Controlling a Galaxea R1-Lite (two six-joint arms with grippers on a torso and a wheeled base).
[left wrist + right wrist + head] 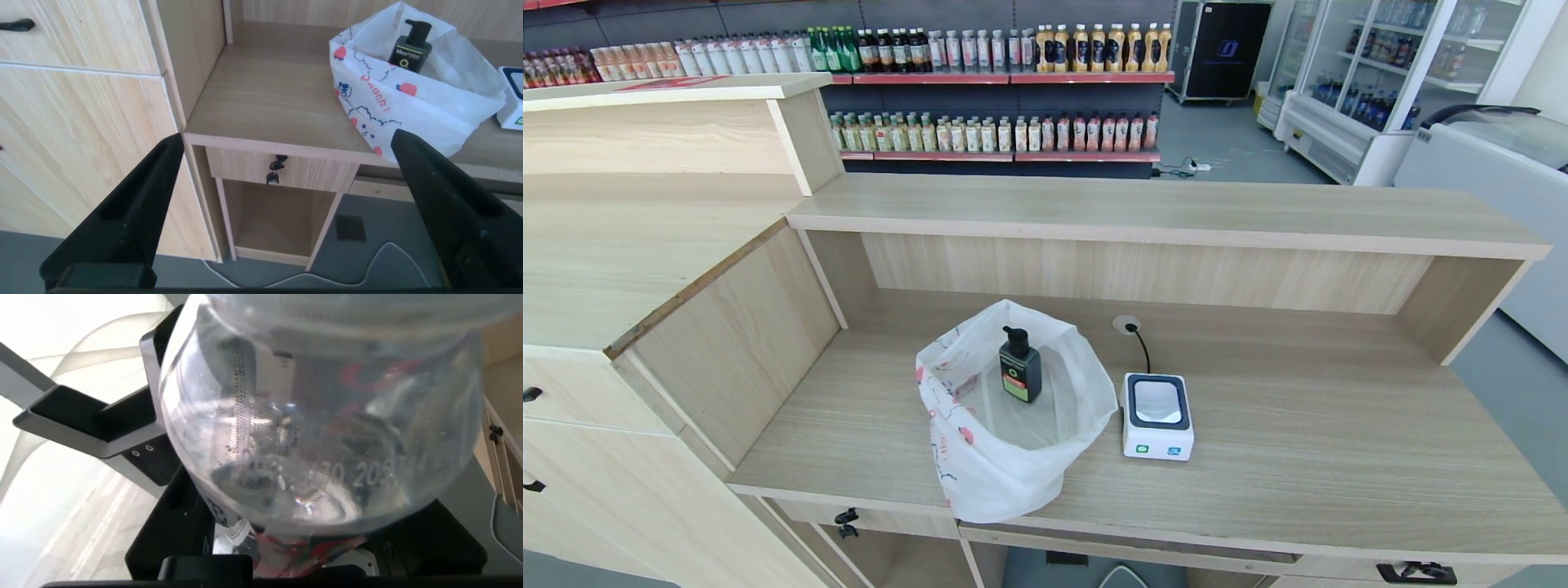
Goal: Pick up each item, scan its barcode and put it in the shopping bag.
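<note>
Your left tool (286, 143) hangs low in front of the desk (1339, 441), spread wide and holding nothing. If you raise it straight up, it could catch the desk's front edge or the key (276, 167) in the drawer.

The shopping bag (980, 465) sits near the front of the desk, its lower fold drooping over the edge. A dark pump bottle (1020, 371) stands upright inside it. The bag is thin and floppy. Brush its rim on the way in and you may fold the mouth closed, tip the pump bottle, or drag the whole bag off the desk.

The scanner (1157, 415) sits just beside the bag, window up.

Your right tool (278, 482) looks closed around a clear bottle (327, 441), whose rounded base sits right up against the wrist camera. The bottle is smooth and round, so it may twist or slide in the grip. If its barcode then faces away from the scanner window, the scan likely fails. Swing it too low and it could knock the scanner.
</note>
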